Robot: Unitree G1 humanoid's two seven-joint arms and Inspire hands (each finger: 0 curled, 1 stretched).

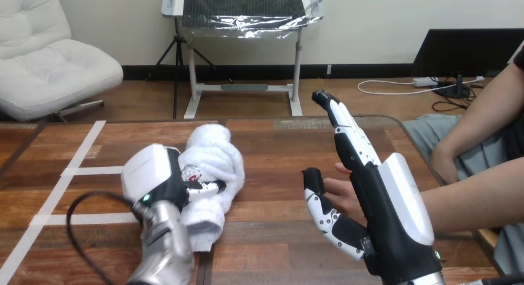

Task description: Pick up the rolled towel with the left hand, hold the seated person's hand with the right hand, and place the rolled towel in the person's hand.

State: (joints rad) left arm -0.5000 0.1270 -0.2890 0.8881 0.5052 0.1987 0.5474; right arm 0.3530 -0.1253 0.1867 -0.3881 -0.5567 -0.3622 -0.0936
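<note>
Your left hand [154,177] is clenched on the towel [213,155], which sits on the worktop [272,143] left of centre — your right hand [383,201] stands released, fingers straight, just in front of the person's hand [338,191], so next you'd curl round it, then carry the towel across.

White fluffy rolled towel [213,164] on table [278,143], left robot hand [157,177] gripping.

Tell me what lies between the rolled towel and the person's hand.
Head view: bare table beside the rolled towel, then the right hand's thumb before the person's hand.
</note>
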